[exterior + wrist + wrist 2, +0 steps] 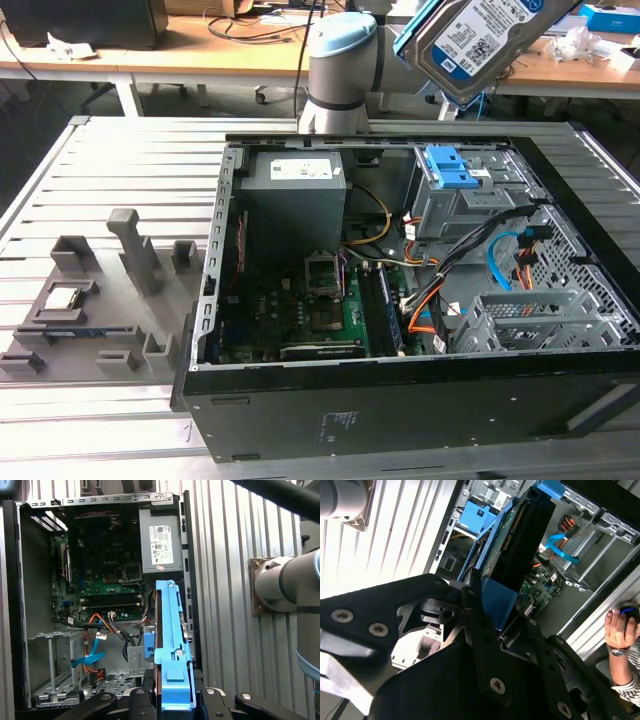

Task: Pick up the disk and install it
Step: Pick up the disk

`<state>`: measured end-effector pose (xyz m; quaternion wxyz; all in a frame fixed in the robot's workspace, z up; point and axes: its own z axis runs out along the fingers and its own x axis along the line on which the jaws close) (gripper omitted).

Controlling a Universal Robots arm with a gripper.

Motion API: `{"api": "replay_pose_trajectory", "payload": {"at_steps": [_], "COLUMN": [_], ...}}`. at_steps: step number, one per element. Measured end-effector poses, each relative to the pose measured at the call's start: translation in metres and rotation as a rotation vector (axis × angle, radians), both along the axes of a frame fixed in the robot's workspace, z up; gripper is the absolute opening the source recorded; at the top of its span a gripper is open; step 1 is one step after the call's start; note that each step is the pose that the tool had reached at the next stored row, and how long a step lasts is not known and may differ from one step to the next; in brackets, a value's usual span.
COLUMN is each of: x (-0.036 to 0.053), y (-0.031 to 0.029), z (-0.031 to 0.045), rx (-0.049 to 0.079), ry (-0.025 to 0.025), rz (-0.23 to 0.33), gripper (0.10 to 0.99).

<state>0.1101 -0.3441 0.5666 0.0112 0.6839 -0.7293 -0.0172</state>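
Nearest, the black wall of the open computer case (400, 410). Pass high over it, never low. Just behind it on the right, an empty grey cage (540, 320); likely not the spot for this job. On the left, the green board (320, 310), full of small parts; best kept well apart from the load.

Further in, loose cables (470, 250), black and orange, lying across the middle right. Easy to snag, so come in from above and not from the side.

Behind the cables, at the far right of the case, the grey drive cage (455, 185) with the blue front. Probably the home for the disk. Line up with its opening first, sides straight with its rails, then go slow.

Farthest and highest, the disk (480, 40), up in the air over the far right part of the case, tilted, label side showing in the exterior view, touching nothing in the case. Seen edge-on in the first wrist view, with its blue frame (172, 645) hanging above the far edge of the case. Gripped at one end by the gripper (175, 702): jaws closed in tight on the blue frame from both sides, with nothing else between them.

Hold the squeeze firm to stop any slip or swing. Match the tilt to the opening before lowering. Look out too for a person's hand (620, 630) out past the side of the case in the second wrist view, well apart from the disk.
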Motion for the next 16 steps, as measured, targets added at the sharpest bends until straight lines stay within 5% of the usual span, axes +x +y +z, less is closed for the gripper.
{"api": "replay_pose_trajectory", "payload": {"at_steps": [10, 15, 16], "x": [0.0000, 0.0000, 0.0000], "y": [-0.0263, -0.0469, -0.0549], "z": [-0.0019, -0.0037, -0.0041], "rx": [-0.002, -0.003, -0.004], "ry": [0.0000, 0.0000, 0.0000], "rz": [0.000, 0.000, 0.000], "gripper": [0.369, 0.369, 0.369]}}
